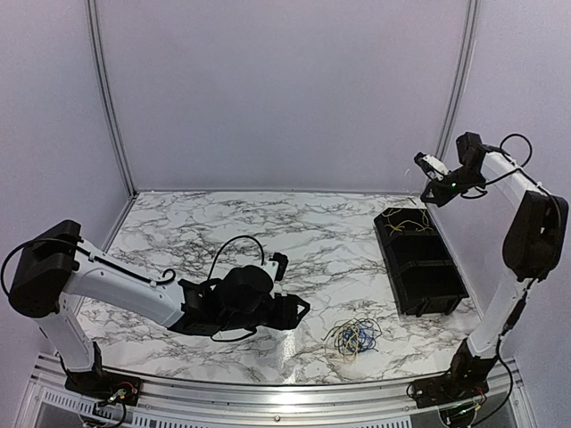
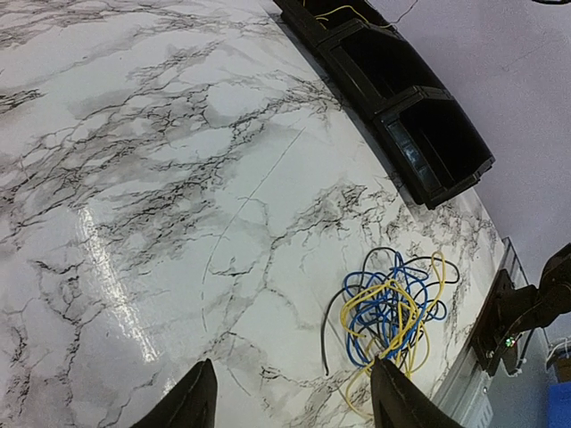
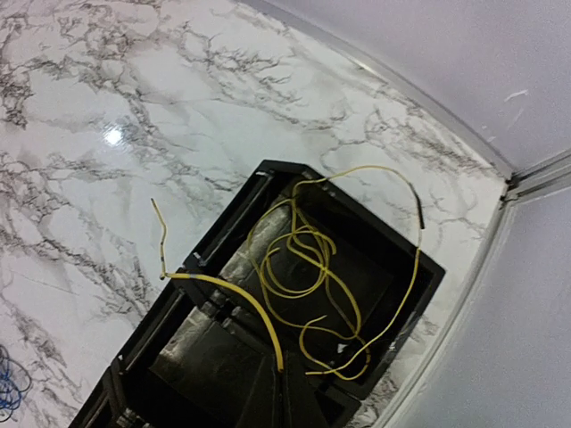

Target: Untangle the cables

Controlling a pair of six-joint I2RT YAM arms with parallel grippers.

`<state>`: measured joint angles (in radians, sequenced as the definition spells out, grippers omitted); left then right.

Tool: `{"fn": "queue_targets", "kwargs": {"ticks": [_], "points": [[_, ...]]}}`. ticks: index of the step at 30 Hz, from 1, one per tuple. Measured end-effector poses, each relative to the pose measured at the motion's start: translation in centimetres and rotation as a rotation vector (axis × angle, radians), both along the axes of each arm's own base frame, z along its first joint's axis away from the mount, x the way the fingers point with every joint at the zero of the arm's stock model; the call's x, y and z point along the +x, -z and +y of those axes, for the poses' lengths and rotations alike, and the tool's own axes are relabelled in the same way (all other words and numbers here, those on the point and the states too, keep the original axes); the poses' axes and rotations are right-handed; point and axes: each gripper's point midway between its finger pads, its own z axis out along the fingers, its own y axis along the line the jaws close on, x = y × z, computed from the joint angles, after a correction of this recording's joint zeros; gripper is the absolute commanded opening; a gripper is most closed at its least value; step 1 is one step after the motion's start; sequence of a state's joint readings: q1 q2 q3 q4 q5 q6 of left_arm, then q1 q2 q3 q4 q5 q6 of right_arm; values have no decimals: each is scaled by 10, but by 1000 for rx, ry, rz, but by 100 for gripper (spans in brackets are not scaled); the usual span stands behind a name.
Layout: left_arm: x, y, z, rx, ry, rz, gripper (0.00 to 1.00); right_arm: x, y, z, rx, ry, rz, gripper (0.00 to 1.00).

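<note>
Nearest the arms' bases, the left gripper [image 1: 294,310] is hovering low over the marble table [image 1: 232,223], its jaws standing roughly half apart and gripping nothing; in its wrist view mostly bare marble is showing between the two fingers [image 2: 194,401].

Just beyond it, the cables [image 2: 391,308] are lying as one loose tangle of yellow, blue and black loops near the table's front edge. From the left gripper the tangle is sitting ahead and a little to the right, its left edge just inside the right-hand finger, so I am judging that any reach for it has to swing slightly right, not straight on. The heap is roughly round with no clear long axis, but one dark strand [image 2: 326,332] is trailing out of its left side towards the gripper. The left arm is plainly the nearer one.

Farther back and to the right, the black tray [image 1: 443,287] is standing well apart from the tangle. A yellow cable [image 3: 308,259] is looping down into its far compartment.

Highest and farthest, the right gripper [image 1: 434,183] is hanging above the tray's far end with its jaws closed. It is apparently pinching that yellow cable, which is running up to the fingertips at the bottom of its wrist view, though the grip itself is too dark there to be certain.
</note>
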<state>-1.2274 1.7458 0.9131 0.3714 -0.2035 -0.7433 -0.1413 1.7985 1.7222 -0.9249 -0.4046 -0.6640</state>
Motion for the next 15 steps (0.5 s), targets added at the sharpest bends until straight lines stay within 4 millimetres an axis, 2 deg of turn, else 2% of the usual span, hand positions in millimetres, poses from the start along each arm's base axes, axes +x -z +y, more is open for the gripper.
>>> {"fn": "queue_targets", "kwargs": {"ticks": [4, 7, 10, 15], "points": [[-1, 1, 5, 4, -9, -1, 62, -11, 12, 12, 76, -24, 77, 0], [-2, 1, 6, 3, -14, 0, 62, -9, 17, 16, 108, -24, 101, 0], [-3, 0, 6, 2, -14, 2, 64, 6, 28, 17, 137, -17, 122, 0], [-8, -3, 8, 13, -21, -1, 66, 33, 59, 14, 167, 6, 163, 0]]}}
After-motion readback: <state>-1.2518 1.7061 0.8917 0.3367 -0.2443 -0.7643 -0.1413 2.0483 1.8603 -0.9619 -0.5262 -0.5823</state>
